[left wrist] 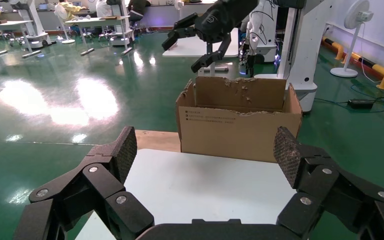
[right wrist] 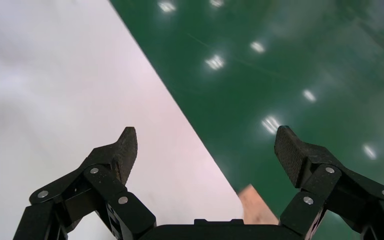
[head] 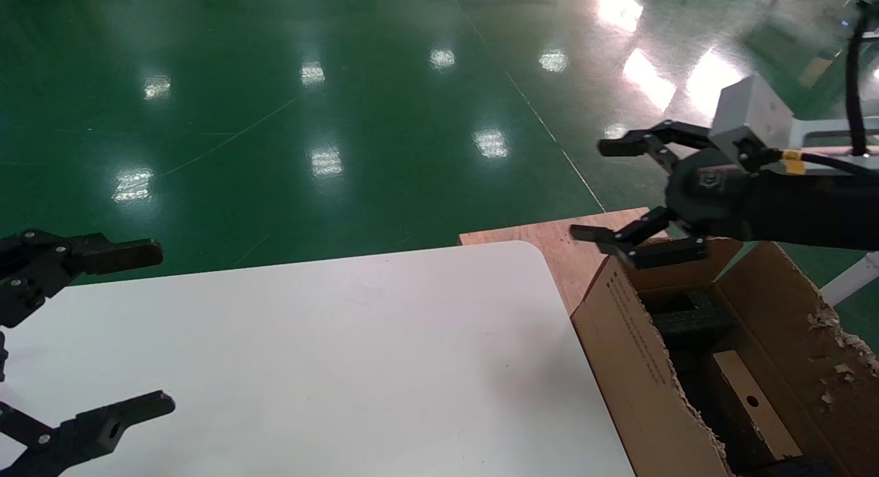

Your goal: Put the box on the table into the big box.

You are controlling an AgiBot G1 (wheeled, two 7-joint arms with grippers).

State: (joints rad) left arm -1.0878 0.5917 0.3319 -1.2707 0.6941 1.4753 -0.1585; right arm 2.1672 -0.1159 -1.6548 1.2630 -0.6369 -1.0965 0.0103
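Observation:
The box (head: 759, 419), small, brown and with a round dark hole in its top face, lies inside the big box (head: 632, 353) beside black foam (head: 693, 322). This torn-edged carton (left wrist: 235, 135) stands off the right end of the white table (head: 309, 360). My right gripper (head: 596, 190) hangs open and empty above the carton's far end, well above the small box. My left gripper (head: 154, 329) is open over the table's left part with nothing between its pads (left wrist: 125, 155).
A brown plywood board (head: 570, 243) lies under the carton, past the table's far right corner. Glossy green floor (head: 343, 120) surrounds the table. The left wrist view shows other tables and robots (left wrist: 290, 45) far behind the carton.

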